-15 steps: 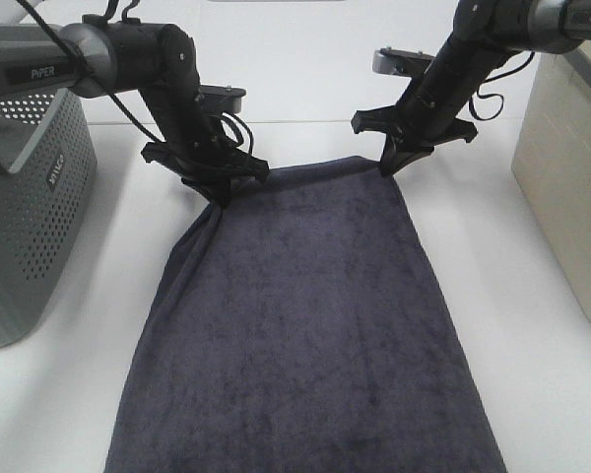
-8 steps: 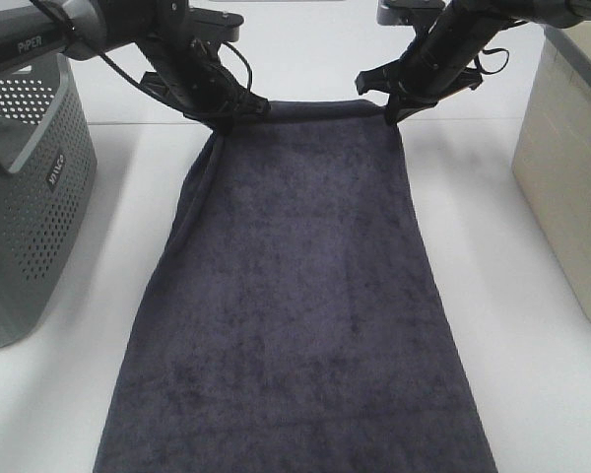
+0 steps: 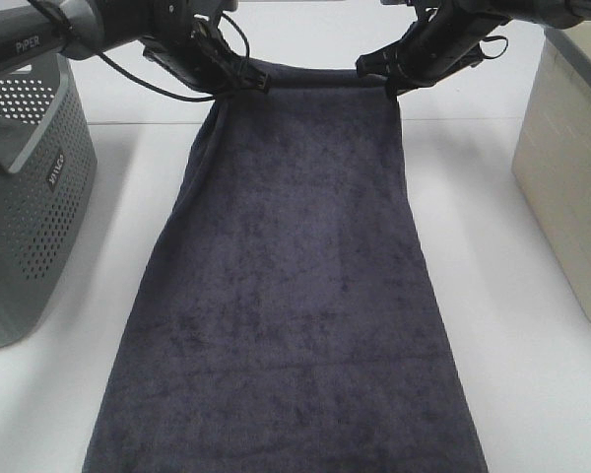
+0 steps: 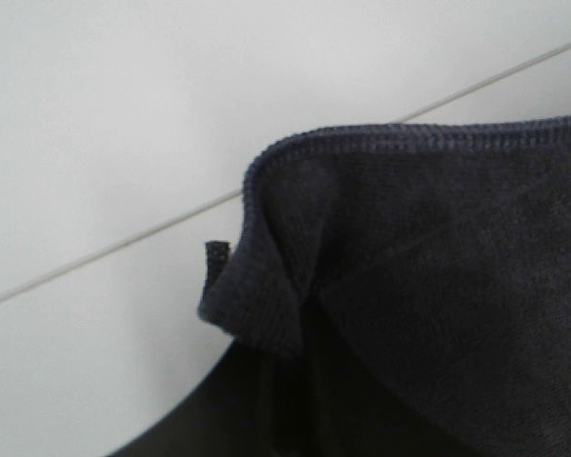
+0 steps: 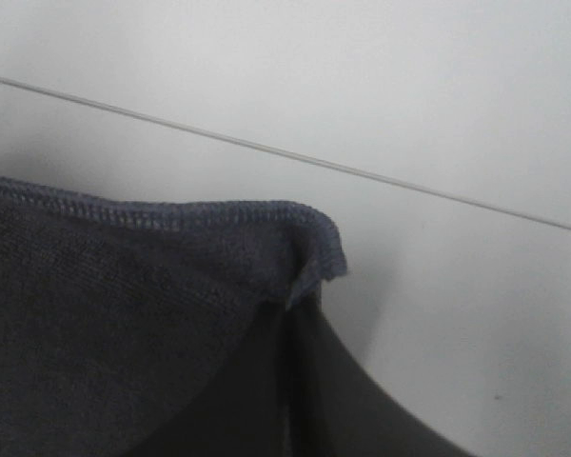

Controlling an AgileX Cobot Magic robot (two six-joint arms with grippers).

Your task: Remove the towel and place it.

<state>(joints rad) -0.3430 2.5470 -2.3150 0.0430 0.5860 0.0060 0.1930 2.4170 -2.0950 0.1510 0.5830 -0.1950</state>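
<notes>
A dark navy towel [image 3: 295,286] hangs stretched from its two far corners and drapes down over the white table toward the near edge. My left gripper [image 3: 238,81] is shut on the towel's far left corner, held high. My right gripper [image 3: 386,79] is shut on the far right corner at about the same height. The left wrist view shows the pinched stitched corner [image 4: 266,276] of the towel. The right wrist view shows the other folded corner [image 5: 300,257]. The fingers are mostly hidden by cloth in both wrist views.
A grey perforated basket [image 3: 25,187] stands at the left of the table. A beige bin [image 3: 566,168] stands at the right. The white table [image 3: 512,325] shows on both sides of the towel.
Both grippers have risen and moved back, lifting the towel's far edge up off the table. The towel has drawn taut and its near end has slid along.
</notes>
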